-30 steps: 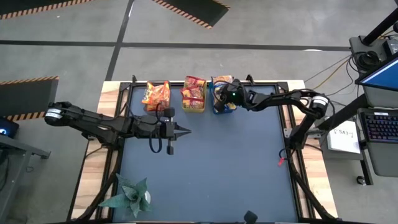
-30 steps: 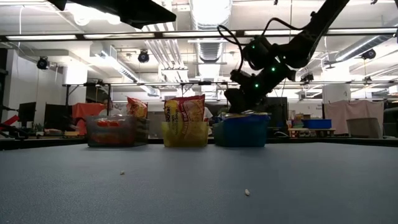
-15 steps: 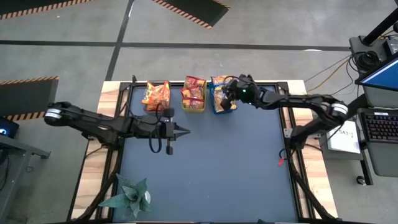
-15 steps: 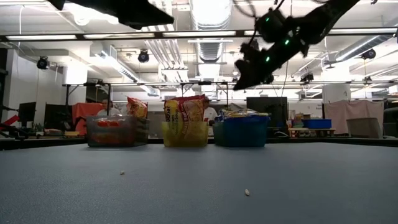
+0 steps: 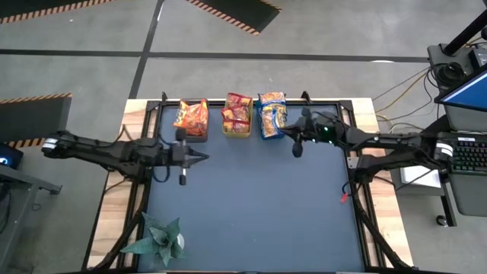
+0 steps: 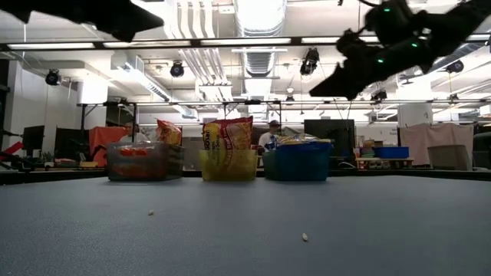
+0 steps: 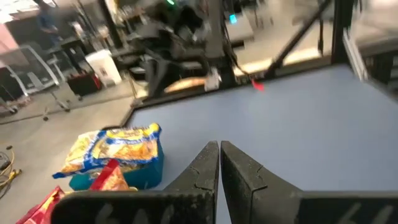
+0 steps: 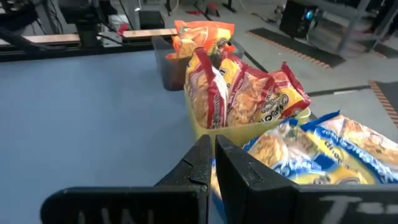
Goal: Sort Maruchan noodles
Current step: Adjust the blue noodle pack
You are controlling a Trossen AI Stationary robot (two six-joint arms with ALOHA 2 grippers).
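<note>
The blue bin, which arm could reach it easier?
Probably the right. Its gripper hangs right beside the blue bin, fingers shut and empty. The left gripper sits farther off, below the grey bin.

- A robotics lab or workshop in an open industrial hall.
- Exposed ducts (image 6: 257,19) and strip lights (image 6: 146,44) run across the bare ceiling at the top of the low view.
- Hazard-striped floor mats (image 5: 228,11) lie on grey concrete at the top of the high view.
- A keyboard (image 5: 466,154) and loose cables (image 5: 396,90) sit at the right edge.
- Monitors (image 6: 328,129) and benches crowd the background behind the blue surface (image 6: 245,230).
</note>
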